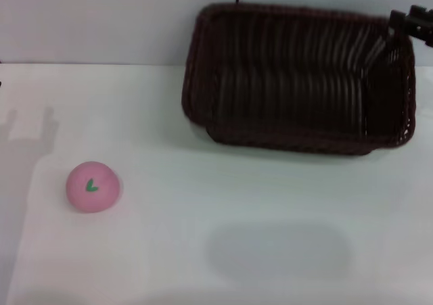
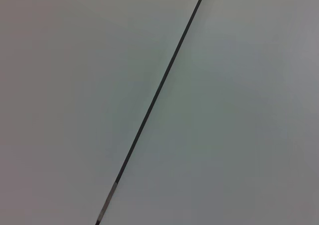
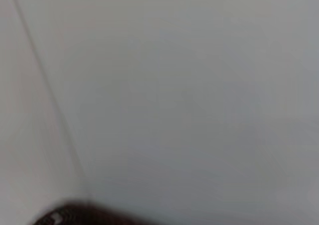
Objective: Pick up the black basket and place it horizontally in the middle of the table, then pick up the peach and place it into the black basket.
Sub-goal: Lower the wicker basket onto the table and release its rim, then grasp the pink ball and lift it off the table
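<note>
One black basket (image 1: 298, 82) of dark woven wicker and one pink peach (image 1: 93, 186) (a single green leaf mark on its top) share one white counter (image 1: 223, 203), well apart. One gripper, the right gripper (image 1: 411, 22), shows at the basket's far right corner. The basket's rim alone edges the right wrist view (image 3: 75, 214).

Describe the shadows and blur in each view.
Head view: the black basket looks motion-smeared, the right gripper opening at its far corner; soft shadows lie on the table; the peach is sharper. Right wrist view: basket rim blurred. Left wrist view: evenly lit.
</note>
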You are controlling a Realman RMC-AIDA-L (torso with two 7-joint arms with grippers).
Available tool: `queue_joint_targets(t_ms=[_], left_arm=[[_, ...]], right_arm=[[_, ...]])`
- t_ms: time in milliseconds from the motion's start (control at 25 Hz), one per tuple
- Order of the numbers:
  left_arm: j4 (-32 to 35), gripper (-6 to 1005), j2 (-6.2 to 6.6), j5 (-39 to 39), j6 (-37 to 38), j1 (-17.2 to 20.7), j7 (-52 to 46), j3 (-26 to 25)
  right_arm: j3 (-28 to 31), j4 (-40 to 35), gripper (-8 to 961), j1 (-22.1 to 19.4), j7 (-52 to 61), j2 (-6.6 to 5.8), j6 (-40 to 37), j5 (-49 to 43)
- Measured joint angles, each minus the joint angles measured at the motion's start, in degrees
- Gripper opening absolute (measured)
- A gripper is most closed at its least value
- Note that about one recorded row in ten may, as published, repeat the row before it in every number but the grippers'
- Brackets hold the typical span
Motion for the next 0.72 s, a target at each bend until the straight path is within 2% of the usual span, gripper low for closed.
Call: queue_joint_targets(t_ms=[80,320,440,560,720], left_arm=[[-0.2,693,-0.01,0.0,0.0,0.1,0.1,0.0],[-0.3,692,-0.02,0.0,0.0,0.4,0.1,0.1],[-0.2,691,0.05,0.0,0.0,0.6,0.0,0.2],[0.1,691,0.17,0.0,0.2,0.6,0.0,1.1],[0.5,690,0.35,0.0,0.4,0.5,0.0,2.8]], right_arm=[[1.2,0.0,486,0.0,-1.0,-0.03,0.4,0.1],[10.2,0.0,609,-1.4,-5.3,0.18,0.5,0.5],[11.1,0.1,615,-3.3,-6.1,0.79,-1.4,2.4],[11.2,0.2,621,-5.6,-7.2,1.76,-3.8,6.1],[11.4,0.4,620,-10.4,-12.4,4.19,-8.7,15.2]])
